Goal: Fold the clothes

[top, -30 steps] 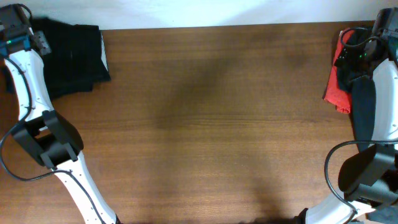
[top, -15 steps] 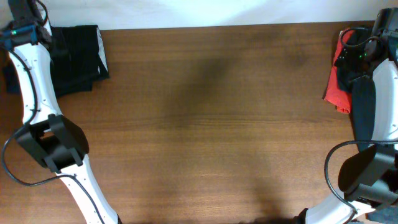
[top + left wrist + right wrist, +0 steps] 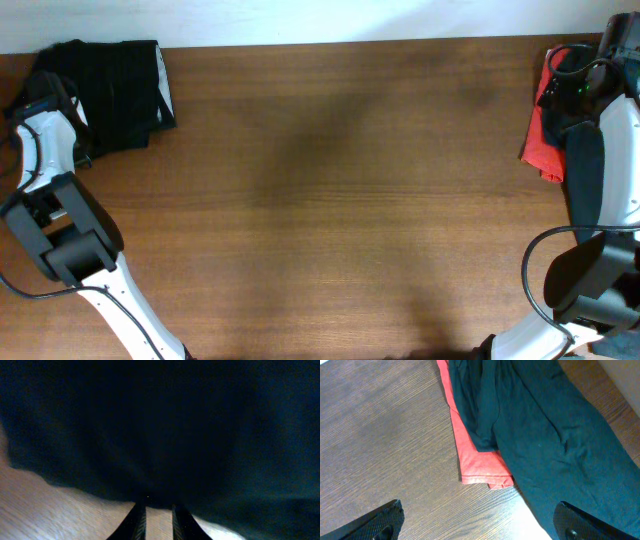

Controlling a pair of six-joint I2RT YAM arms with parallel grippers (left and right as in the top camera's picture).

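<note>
Black clothes: a pile at the far left corner of the counter, approx. rectangular. A thin white strip shows on its right edge.
Black clothes, left wrist view: the dark cloth fills nearly all the frame. Only a bit of wood shows at the near left.
Left arm: at the left edge of the counter, w/ its wrist end just beside the left side of the black pile.
Left fingers: narrow, w/ only a thin gap where wood is seen between them. The tips reach the near edge of the black cloth. Cannot tell if they pinch it.
Red garment: flat on the counter at the far right, partly under a darker one. Its hemmed corner sticks out twd. the near side.
Dark garment: navy or dark teal, long, w/ soft folds. It lies over the red one and runs diagonally to the near right.
Right fingers: wide apart, holding nothing, one tip at each bottom corner of the wrist view. They are above the counter, near the red corner but not touching it.
Middle of counter: bare brown wood grain betw. the two arms.
</note>
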